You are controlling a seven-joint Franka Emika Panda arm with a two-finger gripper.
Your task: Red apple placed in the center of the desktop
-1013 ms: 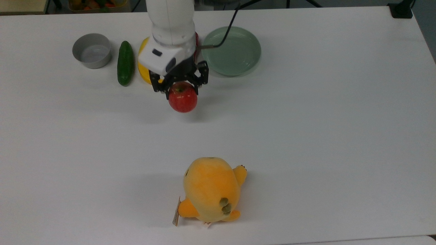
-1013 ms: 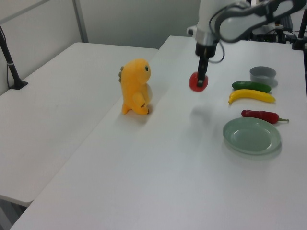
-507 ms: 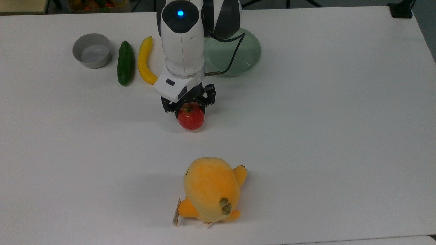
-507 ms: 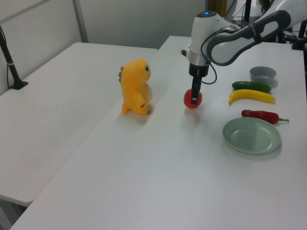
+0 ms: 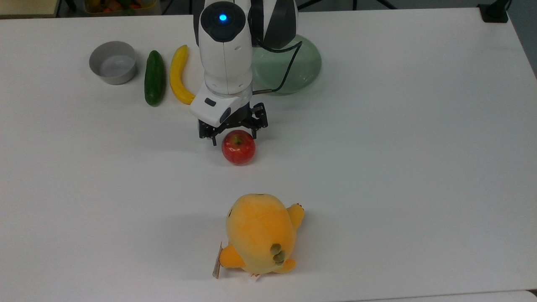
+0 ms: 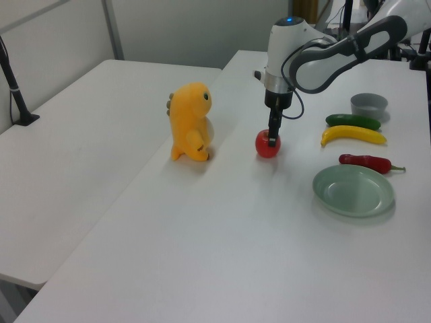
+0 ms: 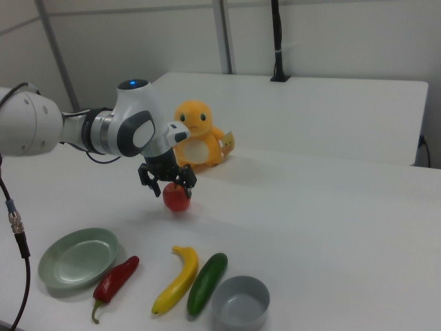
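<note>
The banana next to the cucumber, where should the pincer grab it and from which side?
Grip the banana across its thicker middle, coming straight down from above. It lies flat on the desktop, long and gently curved, with a narrow gap to the cucumber on the top view's left, so one finger has to slip into that gap. The curved ends taper and would probably slip.
</note>
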